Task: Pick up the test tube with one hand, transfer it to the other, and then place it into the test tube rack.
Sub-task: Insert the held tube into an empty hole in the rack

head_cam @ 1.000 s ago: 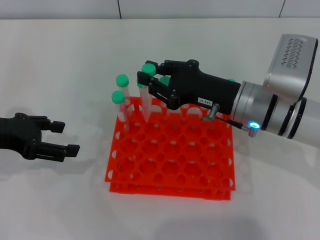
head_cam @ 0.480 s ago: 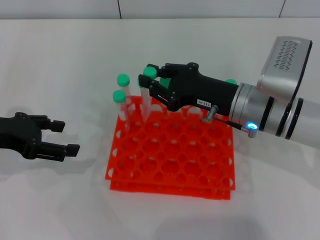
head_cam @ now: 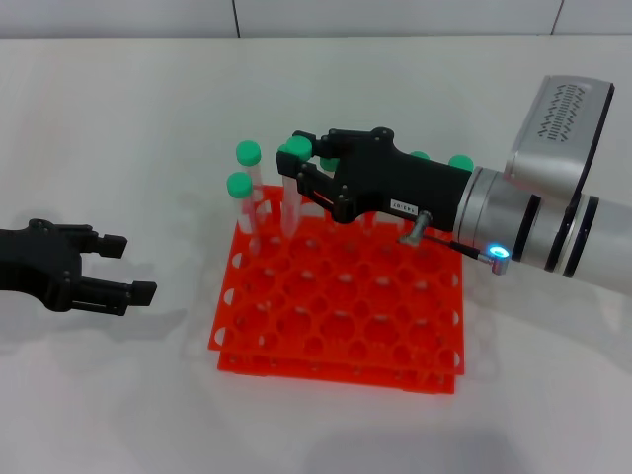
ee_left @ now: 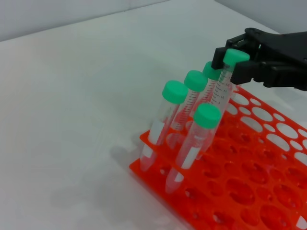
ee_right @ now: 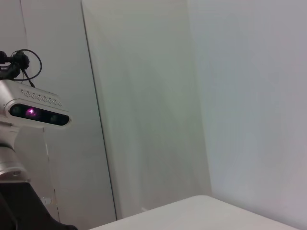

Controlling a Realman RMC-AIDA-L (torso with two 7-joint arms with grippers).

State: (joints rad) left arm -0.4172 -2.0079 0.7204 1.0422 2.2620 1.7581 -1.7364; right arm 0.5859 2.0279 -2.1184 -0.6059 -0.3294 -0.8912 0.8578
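Observation:
The orange-red test tube rack [head_cam: 336, 357] lies on the white table; it also shows in the left wrist view [ee_left: 230, 191]. My right gripper [head_cam: 296, 164], black with a white label, is shut on the green cap of the test tube [head_cam: 292, 202] over the rack's back left corner. The tube's lower end is down among the holes. The left wrist view shows this grip [ee_left: 231, 61] on the tube [ee_left: 221, 88]. My left gripper [head_cam: 130, 267], all black, is open and empty to the left of the rack.
Several other green-capped tubes stand in the rack's back rows, two [head_cam: 238, 188] close to the left of the held one, others [head_cam: 459, 163] behind my right wrist. The right wrist view shows only walls, a camera unit [ee_right: 33, 111] on an arm and part of the white table.
My right gripper has lowered the tube, so its cap sits lower and the tube deeper in the rack. The rack has hardly moved. The left gripper has stayed put.

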